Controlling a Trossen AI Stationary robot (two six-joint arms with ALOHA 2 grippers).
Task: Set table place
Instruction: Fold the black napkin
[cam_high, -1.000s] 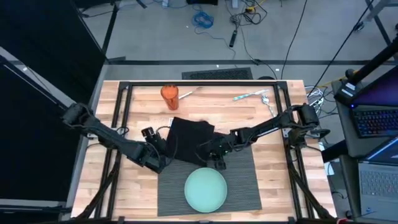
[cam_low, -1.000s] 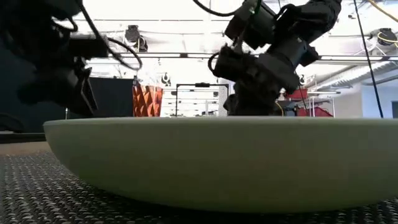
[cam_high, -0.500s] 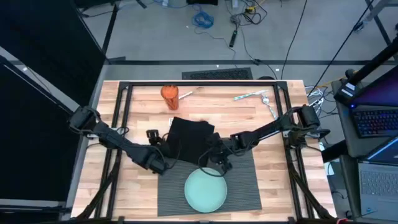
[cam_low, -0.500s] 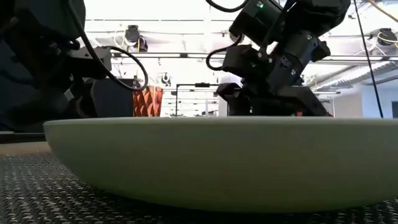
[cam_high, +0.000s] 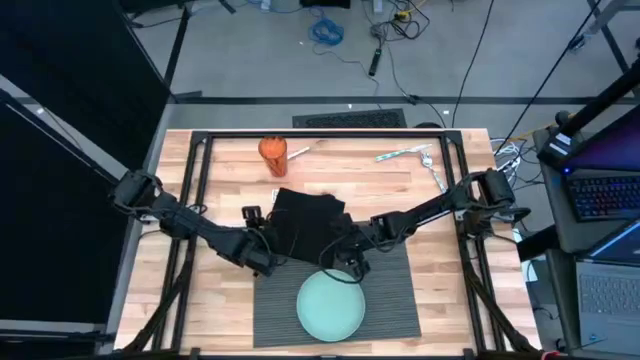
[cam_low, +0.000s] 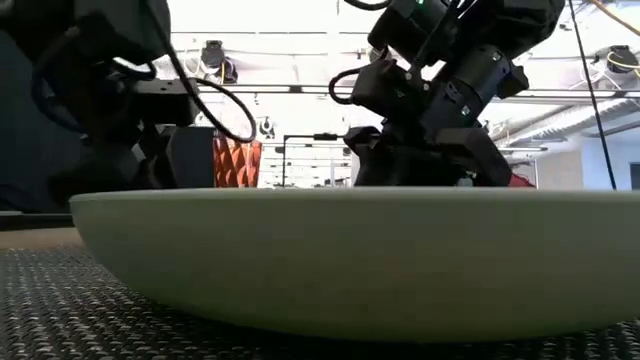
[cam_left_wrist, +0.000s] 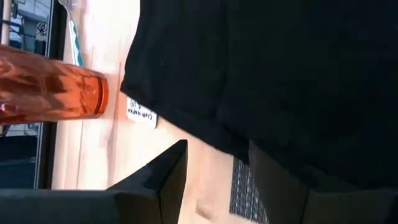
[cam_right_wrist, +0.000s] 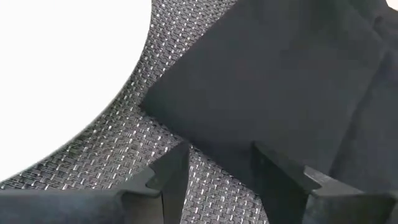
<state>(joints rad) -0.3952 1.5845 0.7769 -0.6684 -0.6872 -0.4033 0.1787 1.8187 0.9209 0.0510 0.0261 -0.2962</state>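
Black end effectors (cam_high: 268, 252) (cam_high: 345, 258) flank napkin (cam_high: 305, 225), open.

— What do we see on the far part of the wood?
— We see an orange faceted tumbler (cam_high: 272, 150) near the far left corner, and we find it again in the low view (cam_low: 236, 162) and lying sideways across the left wrist view (cam_left_wrist: 50, 87). Towards the far right we make out pale cutlery (cam_high: 408, 154), too small to tell apart.
— And nearer the middle?
— We have a black folded napkin (cam_high: 305, 225), one corner overlapping the ribbed mat. A small white label (cam_left_wrist: 141, 115) lies just beside its edge. In front sits a pale teal plate (cam_high: 331, 304), well apart from the tumbler
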